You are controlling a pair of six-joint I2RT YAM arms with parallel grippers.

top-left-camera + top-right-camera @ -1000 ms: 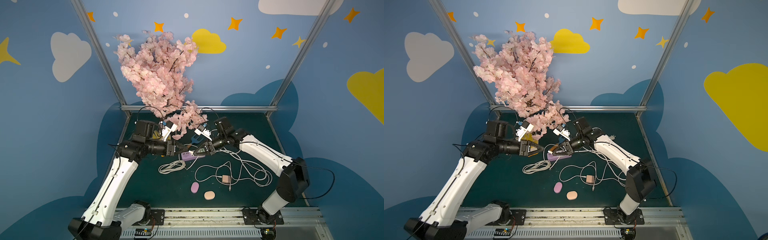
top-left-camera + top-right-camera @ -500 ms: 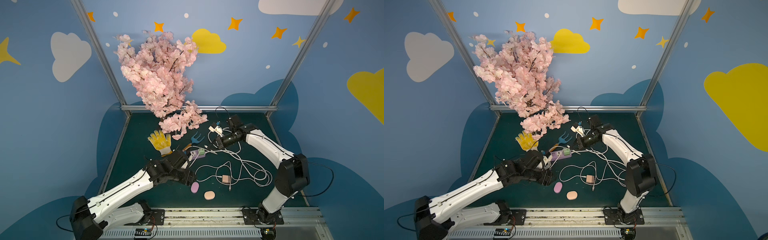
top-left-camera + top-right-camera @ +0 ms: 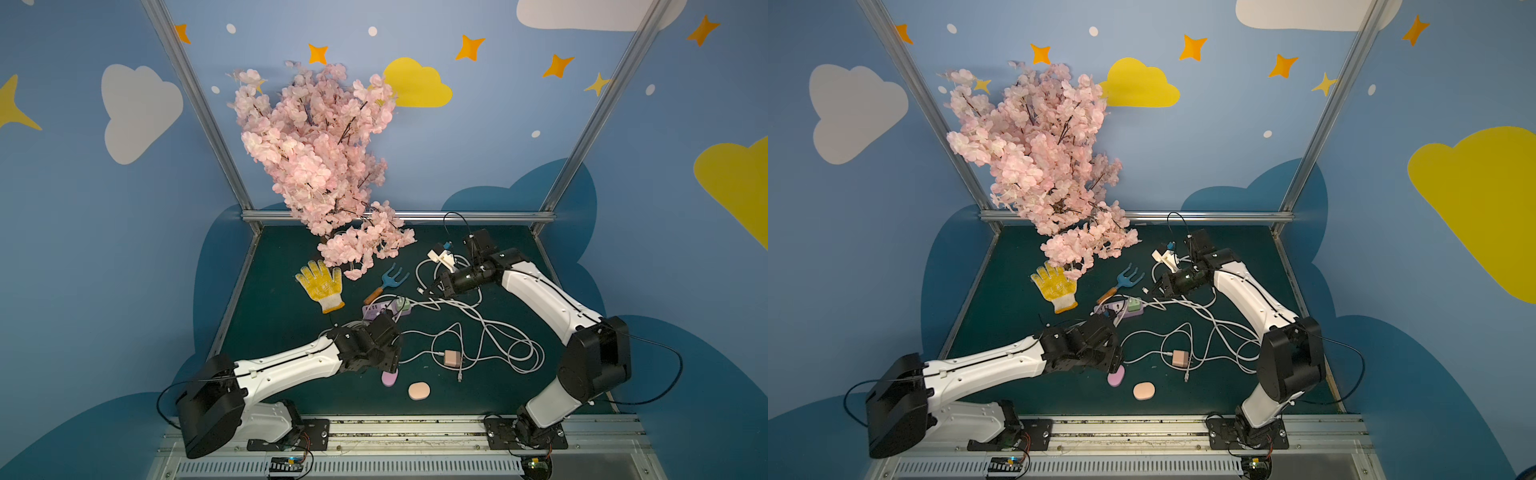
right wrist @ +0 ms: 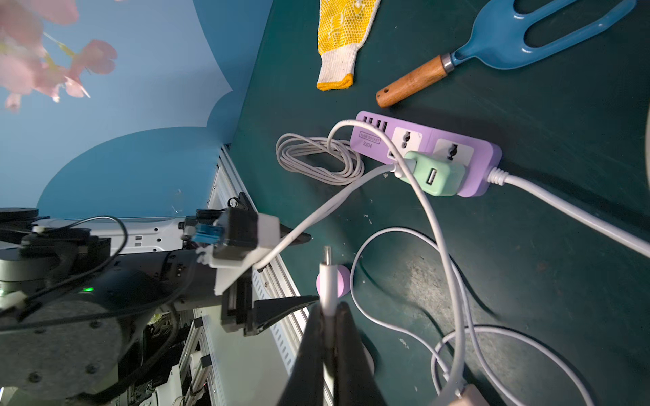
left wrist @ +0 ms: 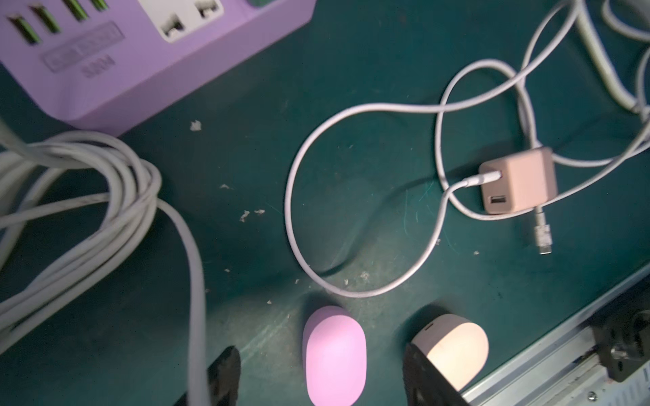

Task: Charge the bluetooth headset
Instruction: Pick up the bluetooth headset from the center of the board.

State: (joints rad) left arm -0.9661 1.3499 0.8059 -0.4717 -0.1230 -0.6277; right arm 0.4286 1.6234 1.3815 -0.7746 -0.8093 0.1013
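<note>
Dark green mat [image 3: 274, 307] in a blue cloud-painted booth, pretty cluttered. Over on the left, the left gripper [image 5: 323, 379] is spread wide, fingers either side of the purple case [image 3: 390, 378] near the front edge, not touching it. Peach case [image 3: 419, 390] sits just beside it, pink charger [image 3: 452, 358] a bit behind. Further right, the right gripper [image 4: 329, 337] is clamped on the white cable [image 4: 327, 277], plug poking past its fingertips.
</note>
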